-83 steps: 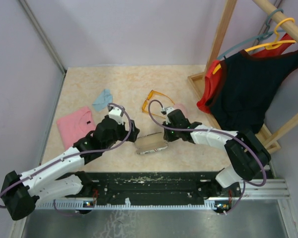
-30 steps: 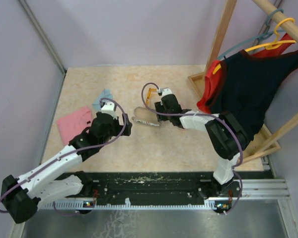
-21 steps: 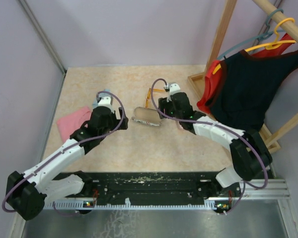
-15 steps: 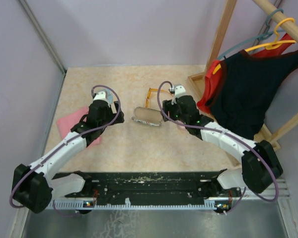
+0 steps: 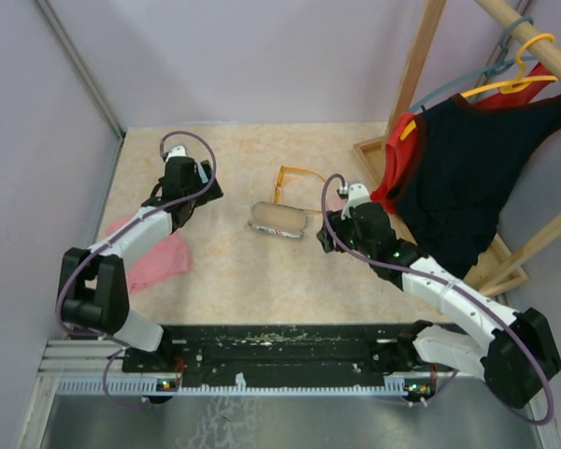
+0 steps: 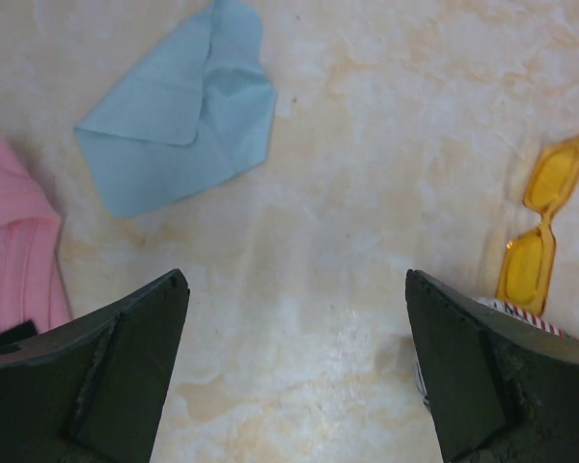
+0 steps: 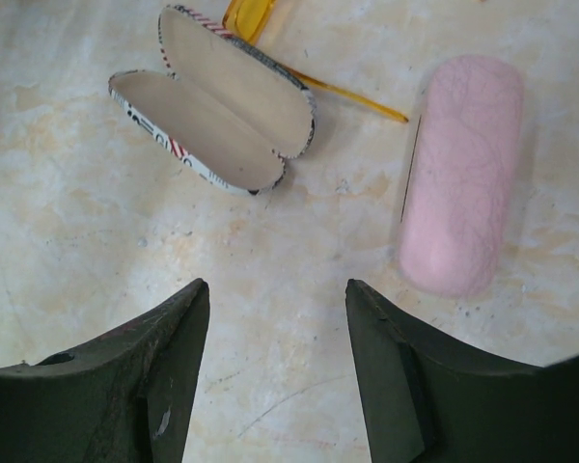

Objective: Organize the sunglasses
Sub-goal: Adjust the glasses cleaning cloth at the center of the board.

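Both arms have swung clear of the open case (image 5: 279,220). From overhead, the left gripper (image 5: 189,187) sits well to its left and the right gripper (image 5: 329,234) near its right. The orange sunglasses (image 5: 294,176) lie just beyond the case; I can't find the black pair.

Left wrist: gripper spread wide and empty. A blue cloth (image 6: 179,130) lies ahead, so dropping here would snag it.

Right wrist: gripper apart and empty. The sunglasses' arm runs between the open case and the pink case (image 7: 460,174), so a sloppy reach could shove either.
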Robot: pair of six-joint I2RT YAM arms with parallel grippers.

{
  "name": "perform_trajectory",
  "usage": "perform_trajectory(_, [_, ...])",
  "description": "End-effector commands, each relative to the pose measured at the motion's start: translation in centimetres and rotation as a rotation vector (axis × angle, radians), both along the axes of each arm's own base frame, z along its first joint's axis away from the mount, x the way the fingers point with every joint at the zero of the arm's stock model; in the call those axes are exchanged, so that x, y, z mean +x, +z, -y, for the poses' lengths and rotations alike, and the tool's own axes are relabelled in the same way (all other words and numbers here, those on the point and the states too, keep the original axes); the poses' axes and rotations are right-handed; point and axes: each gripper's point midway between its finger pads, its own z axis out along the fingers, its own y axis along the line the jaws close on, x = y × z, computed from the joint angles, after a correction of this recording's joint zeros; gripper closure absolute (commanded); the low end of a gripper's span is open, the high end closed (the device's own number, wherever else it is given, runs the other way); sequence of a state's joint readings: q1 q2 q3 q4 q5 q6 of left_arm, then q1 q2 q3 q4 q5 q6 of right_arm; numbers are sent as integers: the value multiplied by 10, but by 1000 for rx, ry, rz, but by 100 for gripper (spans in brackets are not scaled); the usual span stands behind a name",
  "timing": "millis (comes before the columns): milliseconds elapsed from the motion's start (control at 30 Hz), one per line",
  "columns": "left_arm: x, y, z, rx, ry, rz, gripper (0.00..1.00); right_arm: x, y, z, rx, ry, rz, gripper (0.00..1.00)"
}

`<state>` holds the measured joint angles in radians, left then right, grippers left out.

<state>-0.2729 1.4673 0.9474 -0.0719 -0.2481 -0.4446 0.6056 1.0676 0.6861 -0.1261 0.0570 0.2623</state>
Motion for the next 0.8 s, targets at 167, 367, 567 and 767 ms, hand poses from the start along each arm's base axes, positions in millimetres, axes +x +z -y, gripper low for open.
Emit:
perform_trajectory(167, [57,-36,-51,84,151,-66,16,-25,-8,-10,105,67,-69,42])
perform_trajectory(367, [69,-58,-88,139,206,-119,18,-31,-10,-7,89,80,-76,42])
perform_trajectory(567, [83,-67,-98,161,161,-119,18,-33,-12,-8,76,104,-81,42])
perform_trajectory(767, [92,-82,-108,148,127,-138,18,-34,-11,-11,81,122,-81,42])
